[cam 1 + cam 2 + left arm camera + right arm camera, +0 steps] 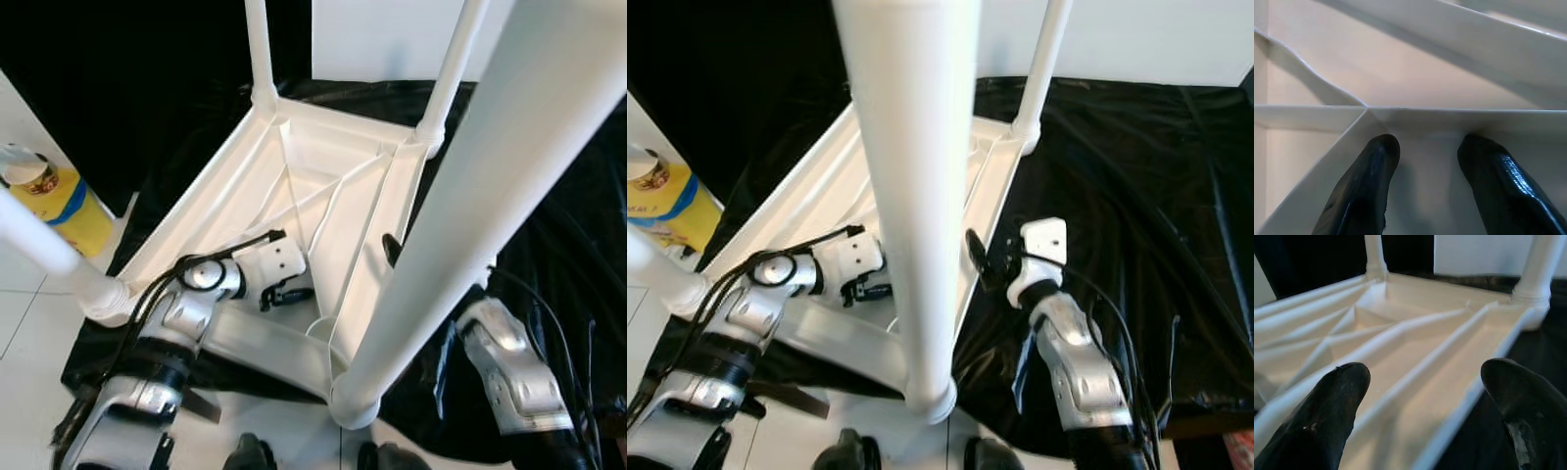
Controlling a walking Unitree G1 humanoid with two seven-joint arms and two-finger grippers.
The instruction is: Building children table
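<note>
left gripper (286, 292) sits inside the ribbed underside of the upturned white table (294, 186), its two black fingers (1362, 191) parted and pressed to a cross rib, clamping nothing. right gripper (982, 258) is at the table's near right rim with its fingers spread wide, one over the ribs and one outside the edge, holding nothing.

the table lies top-down on a black sheet (1136, 196) on the floor. four legs stand seated in their corner sockets: the near one (911, 196) rising straight toward the head camera, one at the near left corner (49, 250), two at the far corners (257, 49).

risks, as i judge them: a push on the rim could slide the table across the slick sheet, and an arm swinging up could knock the near leg loose in its socket. one yellow canister (54, 196) stands on the tiles to the left, just beside the near left leg, where a shifting table could tip it.
</note>
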